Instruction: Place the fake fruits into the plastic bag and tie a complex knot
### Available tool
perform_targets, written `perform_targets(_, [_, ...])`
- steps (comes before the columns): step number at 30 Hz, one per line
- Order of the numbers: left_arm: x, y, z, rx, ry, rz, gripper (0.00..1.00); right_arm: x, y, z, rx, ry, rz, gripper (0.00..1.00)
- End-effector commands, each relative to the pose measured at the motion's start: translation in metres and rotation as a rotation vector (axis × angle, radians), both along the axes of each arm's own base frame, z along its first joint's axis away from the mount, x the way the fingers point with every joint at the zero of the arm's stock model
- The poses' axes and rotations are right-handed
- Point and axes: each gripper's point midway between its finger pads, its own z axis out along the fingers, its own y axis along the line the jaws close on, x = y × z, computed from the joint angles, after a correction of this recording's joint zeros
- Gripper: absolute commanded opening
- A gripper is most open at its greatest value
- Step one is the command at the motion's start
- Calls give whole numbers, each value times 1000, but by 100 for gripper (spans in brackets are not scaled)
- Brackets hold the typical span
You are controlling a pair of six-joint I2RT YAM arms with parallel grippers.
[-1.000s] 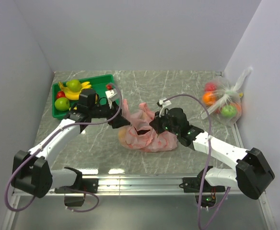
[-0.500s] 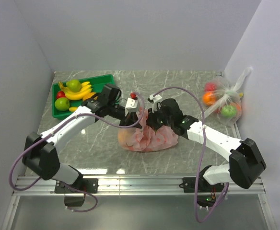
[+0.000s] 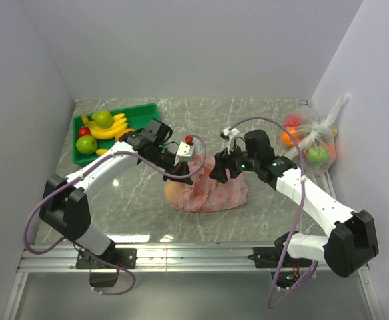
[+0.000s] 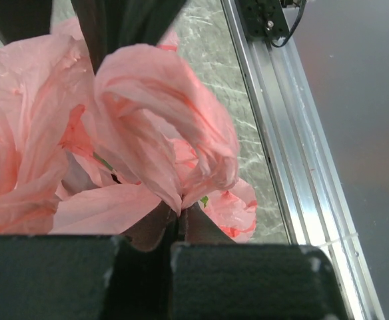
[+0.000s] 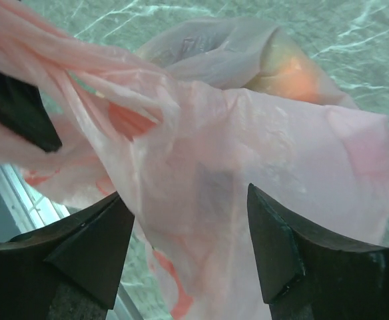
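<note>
The pink plastic bag [image 3: 211, 192] lies crumpled mid-table, with an orange fruit [image 3: 173, 193] showing through its left side. My left gripper [image 3: 184, 172] sits at the bag's upper left, shut on a bunched fold of pink plastic [image 4: 161, 120]; its jaws meet on the film. My right gripper [image 3: 219, 175] is at the bag's top centre, open, and bag film [image 5: 201, 173] hangs loose between its fingers [image 5: 274, 247]. An orange fruit [image 5: 291, 73] glows through the bag in the right wrist view. Other fake fruits [image 3: 102, 127] stay in the tray. No knot is in view on the pink bag.
A green tray [image 3: 143, 113] at the back left holds green apples, bananas and a red fruit. A clear bag of fruit [image 3: 311, 143] leans by the right wall. The metal rail [image 3: 201, 253] runs along the near edge.
My left arm moved a short way onto the bag and shut on a pink fold. My right gripper, shut on the bag before, has opened and drawn back slightly to the right.
</note>
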Motion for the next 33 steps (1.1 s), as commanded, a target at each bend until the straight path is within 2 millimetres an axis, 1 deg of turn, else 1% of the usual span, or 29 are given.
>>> perform_targets(1, [3, 0, 23, -40, -77, -24, 0, -6, -4, 21, 22, -57, 89, 74])
perform_targets(2, [3, 0, 24, -40, -76, -21, 0, -5, -3, 19, 22, -57, 96, 74])
perform_targets(3, [3, -1, 25, -40, -73, -22, 1, -4, -2, 19, 25, -61, 103, 69])
perform_targets(5, [5, -2, 27, -38, -66, -20, 1, 4, 5, 20, 44, -62, 107, 63])
perform_targets(6, [6, -3, 29, -39, -65, -23, 1, 5, 9, 22, 61, -59, 115, 57])
perform_targets(7, [4, -2, 28, -28, -58, -27, 1, 9, 14, 26, 86, -57, 111, 55])
perform_targets(8, [7, -4, 30, -26, -62, -28, 2, 14, 18, 26, 95, -46, 112, 53])
perform_targets(9, [8, -5, 31, -23, -64, -30, 2, 15, 22, 28, 111, -36, 122, 37])
perform_targets(11, [13, -8, 32, -14, -68, -15, 2, 21, 29, 32, 126, -28, 125, 17])
perform_targets(12, [15, -10, 33, -11, -70, -8, 3, 24, 29, 31, 120, -25, 120, 0])
perform_targets(15, [19, -17, 36, -8, -63, 11, 4, 22, 32, 27, 89, -16, 130, 0])
perform_targets(16, [17, -19, 35, 6, -58, 20, 4, 17, 32, 25, 80, 6, 138, 0])
perform_targets(17, [22, -23, 37, -5, -69, 33, 4, 15, 32, 25, 79, 12, 146, 0])
perform_targets(19, [23, -25, 34, 0, -36, 62, 6, 5, 33, 23, 66, 18, 183, 0])
perform_targets(21, [32, -28, 33, -2, -50, 94, 7, -2, 33, 22, 60, 12, 213, 0])
perform_targets(22, [32, -29, 32, 3, -34, 105, 7, -7, 30, 18, 42, 15, 240, 0])
perform_targets(23, [34, -30, 29, 9, -32, 112, 8, -13, 32, 19, 52, 25, 276, 0])
perform_targets(25, [38, -32, 31, 6, -25, 129, 9, -24, 29, 14, 35, 53, 330, 0])
perform_targets(26, [40, -32, 28, 13, -16, 131, 9, -27, 30, 15, 38, 62, 350, 0])
perform_targets(29, [38, -32, 25, 16, -15, 113, 12, -33, 30, 17, 49, 66, 389, 9])
perform_targets(30, [37, -32, 24, 14, -17, 109, 15, -34, 31, 19, 58, 66, 393, 17])
perform_targets(31, [36, -32, 22, 14, -16, 101, 16, -34, 32, 21, 63, 66, 393, 22])
perform_targets(32, [35, -32, 22, 11, -17, 94, 18, -33, 34, 24, 72, 63, 392, 26])
perform_targets(33, [33, -33, 22, 8, -20, 85, 20, -31, 35, 25, 77, 71, 379, 27])
